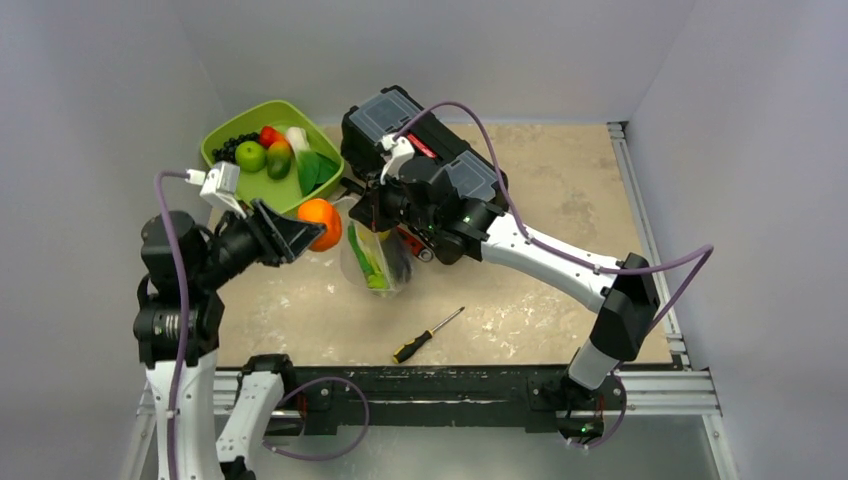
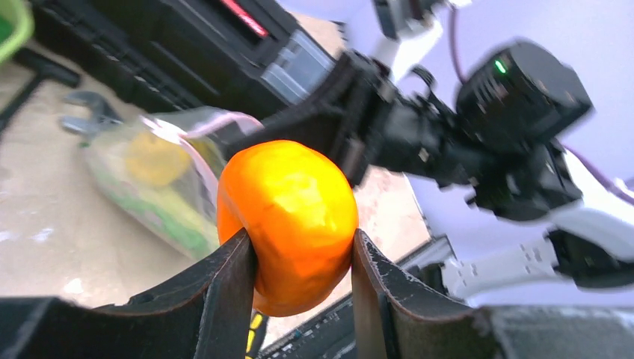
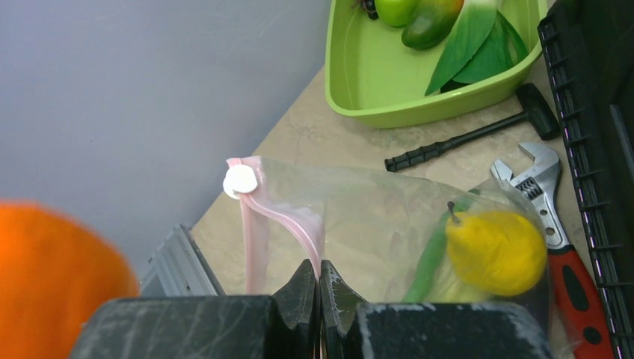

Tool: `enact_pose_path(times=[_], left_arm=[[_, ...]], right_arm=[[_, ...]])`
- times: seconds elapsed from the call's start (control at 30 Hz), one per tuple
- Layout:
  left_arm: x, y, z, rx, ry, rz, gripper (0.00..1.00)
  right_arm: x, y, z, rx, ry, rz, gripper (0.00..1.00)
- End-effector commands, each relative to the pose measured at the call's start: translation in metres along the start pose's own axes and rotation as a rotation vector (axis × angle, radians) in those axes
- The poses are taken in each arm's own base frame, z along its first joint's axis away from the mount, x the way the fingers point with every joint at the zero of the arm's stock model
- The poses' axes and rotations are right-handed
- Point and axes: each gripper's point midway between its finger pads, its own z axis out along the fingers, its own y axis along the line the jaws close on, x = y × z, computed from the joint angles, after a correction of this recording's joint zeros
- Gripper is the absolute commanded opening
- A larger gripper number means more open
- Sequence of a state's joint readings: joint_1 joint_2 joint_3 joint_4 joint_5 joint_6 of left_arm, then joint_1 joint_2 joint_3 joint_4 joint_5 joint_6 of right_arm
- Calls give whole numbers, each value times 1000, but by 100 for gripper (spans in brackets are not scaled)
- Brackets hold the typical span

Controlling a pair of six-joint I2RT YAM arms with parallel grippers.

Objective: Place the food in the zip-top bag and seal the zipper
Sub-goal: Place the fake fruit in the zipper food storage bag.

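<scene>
My left gripper [image 2: 303, 258] is shut on a toy orange [image 2: 288, 221], held in the air just left of the zip-top bag [image 1: 372, 255]. My right gripper [image 3: 319, 278] is shut on the bag's pink zipper [image 3: 288, 221] strip, holding the mouth up. A white slider [image 3: 240, 180] sits at the strip's end. Inside the clear bag [image 3: 404, 224] lie a yellow pear [image 3: 496, 250] and green stalks [image 3: 430, 258]. More food stays in the lime-green tray [image 1: 225, 135]: a green apple [image 1: 250, 156], a mango-like fruit [image 1: 279, 158], green leaves [image 1: 318, 170].
A black toolbox [image 1: 400, 125] stands behind the bag. A hammer [image 3: 471, 134] lies between tray and bag, and an adjustable wrench [image 3: 534, 176] between bag and toolbox. A screwdriver [image 1: 428, 334] lies on the table near the front rail. Grey walls close in on the left and back.
</scene>
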State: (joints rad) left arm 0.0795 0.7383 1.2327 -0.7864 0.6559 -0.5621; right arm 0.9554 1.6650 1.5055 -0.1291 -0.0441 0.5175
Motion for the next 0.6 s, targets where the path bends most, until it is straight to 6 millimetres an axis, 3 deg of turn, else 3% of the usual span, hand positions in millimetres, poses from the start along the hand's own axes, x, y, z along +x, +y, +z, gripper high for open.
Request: enact_pose_path(times=[0.0, 0.2, 0.4, 0.57], left_arm=[[18, -33, -5, 191, 31, -66, 0], [37, -48, -1, 272, 87, -72, 0], [68, -20, 39, 113, 215, -47, 0], [75, 19, 35, -101, 228, 58, 0]], right_arm=[[-32, 22, -5, -58, -62, 32, 0], [-37, 37, -6, -115, -53, 61, 0], [-44, 50, -14, -170, -64, 94, 0], [-51, 50, -22, -161, -79, 80, 0]])
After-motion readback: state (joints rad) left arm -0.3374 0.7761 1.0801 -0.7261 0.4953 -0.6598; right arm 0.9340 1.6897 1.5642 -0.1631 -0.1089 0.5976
